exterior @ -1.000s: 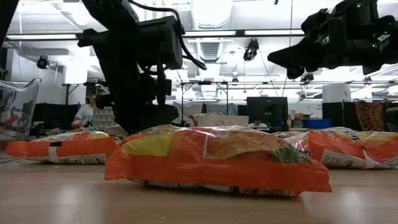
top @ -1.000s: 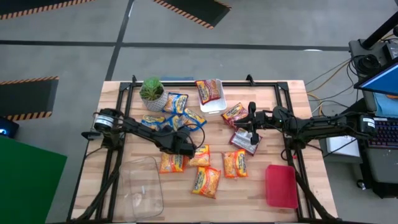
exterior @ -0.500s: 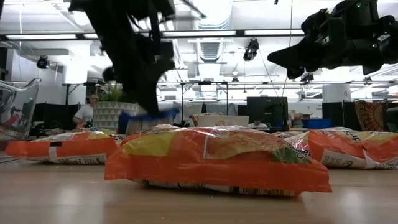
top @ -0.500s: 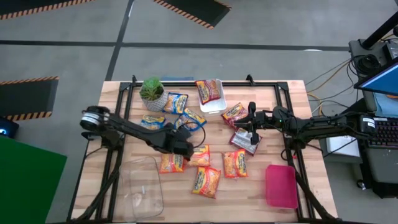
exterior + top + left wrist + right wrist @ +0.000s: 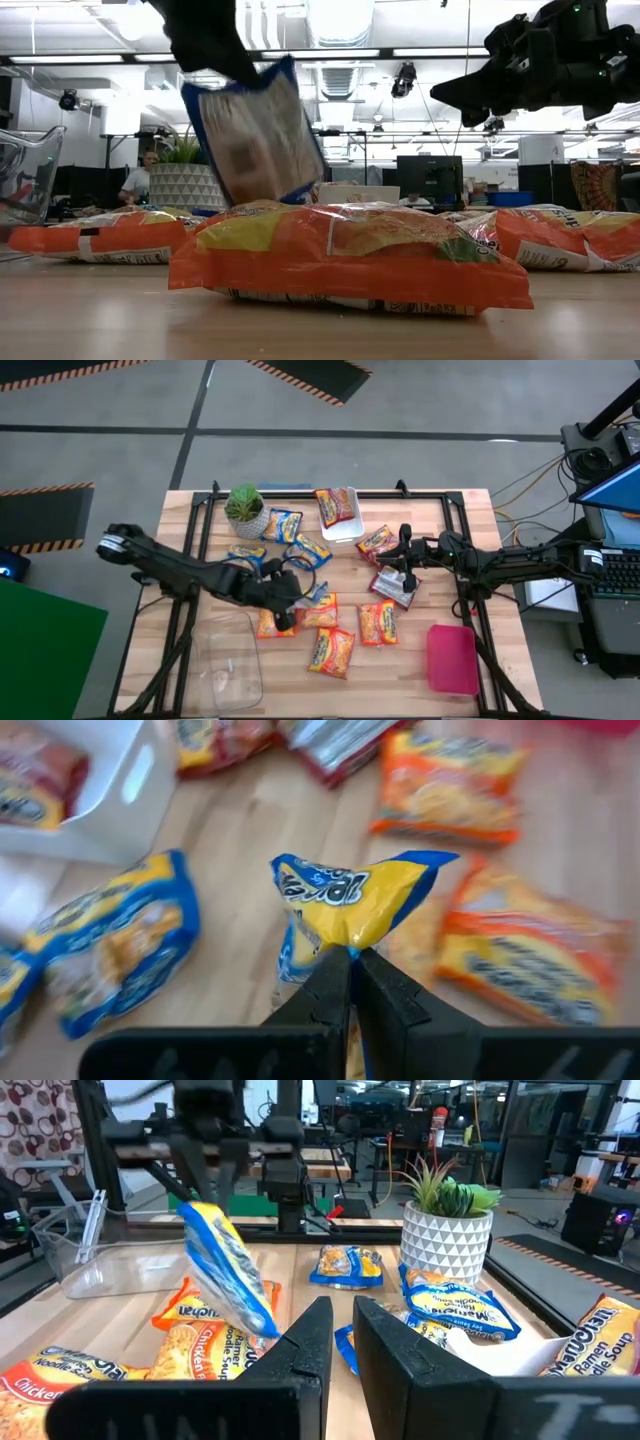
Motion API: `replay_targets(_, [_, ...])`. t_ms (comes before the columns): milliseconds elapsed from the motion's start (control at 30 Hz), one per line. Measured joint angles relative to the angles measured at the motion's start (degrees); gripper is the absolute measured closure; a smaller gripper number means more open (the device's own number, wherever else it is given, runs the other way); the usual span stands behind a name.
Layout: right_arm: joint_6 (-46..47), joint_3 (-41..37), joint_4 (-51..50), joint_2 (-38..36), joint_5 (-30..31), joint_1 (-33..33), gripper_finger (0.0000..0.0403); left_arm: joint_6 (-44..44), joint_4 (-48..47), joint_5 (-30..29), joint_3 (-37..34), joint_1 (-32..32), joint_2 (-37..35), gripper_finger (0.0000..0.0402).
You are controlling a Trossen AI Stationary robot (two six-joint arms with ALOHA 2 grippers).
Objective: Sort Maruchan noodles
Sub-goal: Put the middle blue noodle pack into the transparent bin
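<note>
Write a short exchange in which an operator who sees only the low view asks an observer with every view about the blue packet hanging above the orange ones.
Operator: Something dark holds the blue-and-yellow packet from the top. Which arm is it?
Observer: The left one. In the left wrist view, the left gripper is shut on a pinched edge of the packet.
Operator: Where over the table does it hang?
Observer: From above, it hangs near the middle of the table, over the cluster of orange packets.
</note>
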Motion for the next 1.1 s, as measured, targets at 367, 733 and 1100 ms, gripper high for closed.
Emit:
replay_targets(367, [0.0, 0.0, 0.0, 0.0, 0.0, 0.0, 0.0369, -0.2, 0.8, 7.2, 5.2, -4.0, -5.6, 0.0401])
replay_targets(733, [0.0, 0.0, -1.1, 0.0, 0.0, 0.0, 0.0369, -12.9, -41.8, 11.6, 33.0, -12.8, -1.4, 0.0401])
replay_targets(1100, [0.7, 0.0, -1.5, 0.0, 0.0, 0.0, 0.0369, -35.1, -55.9, 13.3, 39.3, -22.7, 0.9, 0.0401])
